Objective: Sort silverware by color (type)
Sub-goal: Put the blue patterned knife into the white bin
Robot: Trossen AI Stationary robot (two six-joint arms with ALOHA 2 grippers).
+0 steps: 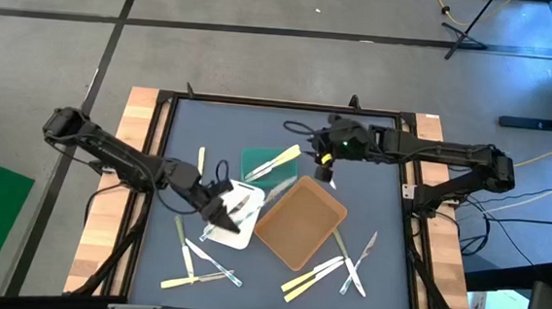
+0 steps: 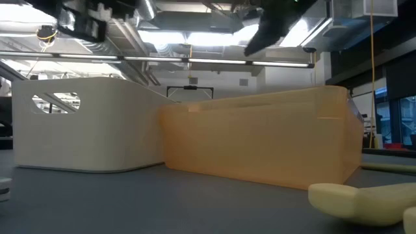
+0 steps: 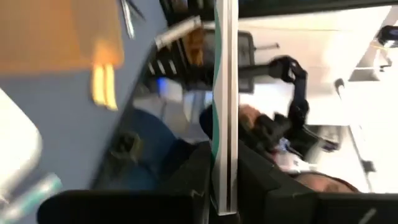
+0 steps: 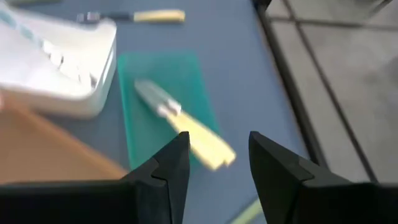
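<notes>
My left gripper [image 1: 215,212] hovers at the white tray [image 1: 243,232] and is shut on a thin whitish, green-edged utensil [image 3: 224,74]. My right gripper [image 4: 217,165] stands open over the green tray [image 4: 165,81], with nothing between its fingers. Two utensils with cream-yellow handles lean in that tray, their handles out over the rim. Translucent utensils [image 1: 243,206] lie in the white tray. The brown tray [image 1: 301,220] sits between the arms. More silverware lies loose on the mat by the near edge [image 1: 195,266] [image 1: 321,273]. My left gripper pinches the utensil between its two fingers at one end [image 3: 224,186]. The rest of the utensil sticks straight out ahead, along the fingers. It is off the table, and the gripper points about level with its wrist rolled onto its side.
One cream utensil [image 1: 201,159] lies alone on the mat left of the green tray. The white tray [image 2: 84,123] and brown tray [image 2: 260,143] stand side by side in the low view. A black frame [image 1: 289,105] borders the mat.
</notes>
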